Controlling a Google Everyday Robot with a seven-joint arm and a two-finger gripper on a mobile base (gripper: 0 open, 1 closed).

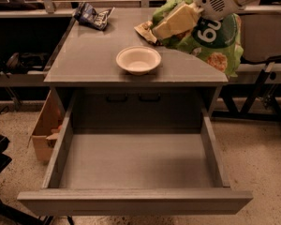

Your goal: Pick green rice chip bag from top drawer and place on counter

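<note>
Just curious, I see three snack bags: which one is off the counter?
The green rice chip bag: the gripper holds it above the counter near its far right corner, while the dark blue bag and brown bag lie on it.

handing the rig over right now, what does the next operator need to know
The gripper: shut on the crinkled bright green rice chip bag, held in the air over the right edge of the flat grey counter.
The wide grey top drawer: open, nothing visible in it.
On the counter: white bowl, dark blue snack bag, brown-and-gold chip bag partly hidden behind the gripper.
Done: bag is out of the drawer.
Left: lower it onto bare counter, likely clear of the bowl, and release.
</note>
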